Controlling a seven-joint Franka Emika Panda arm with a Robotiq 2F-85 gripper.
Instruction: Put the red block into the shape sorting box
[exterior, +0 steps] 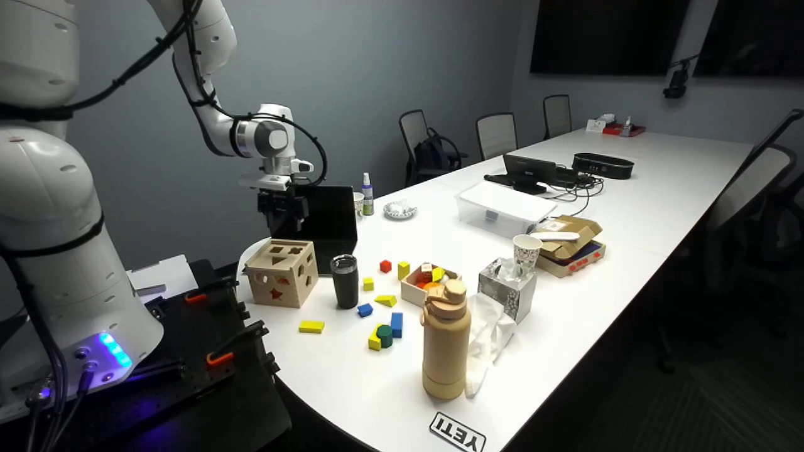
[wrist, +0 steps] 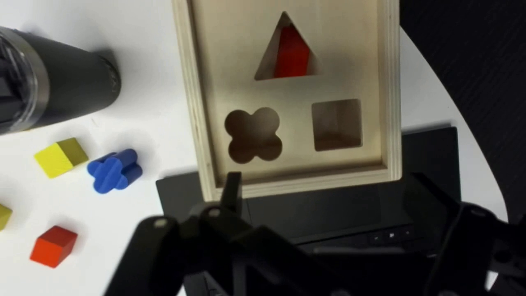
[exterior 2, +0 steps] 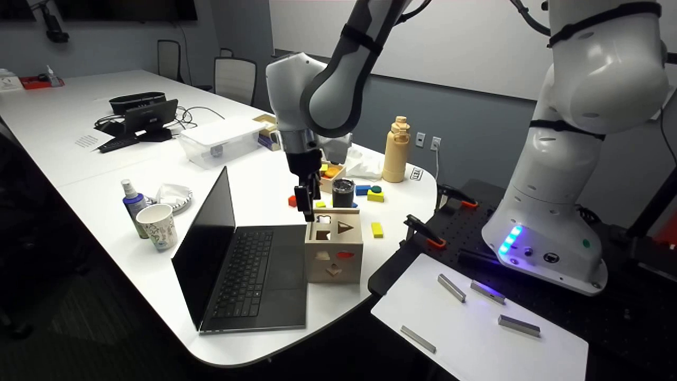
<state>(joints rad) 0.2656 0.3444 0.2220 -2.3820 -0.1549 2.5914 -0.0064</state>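
Observation:
The red block lies on the white table, apart from the gripper; it also shows in an exterior view and at the lower left of the wrist view. The shape sorting box is a light wood cube near the table edge, also in an exterior view. Its top, with triangle, clover and square holes, fills the upper middle of the wrist view. A red piece shows inside through the triangle hole. My gripper is open and empty above the box's laptop-side edge.
An open laptop stands against the box. A black tumbler is beside it. Yellow blocks and blue blocks lie scattered. A small wooden tray, a tan bottle and a tissue box stand farther off.

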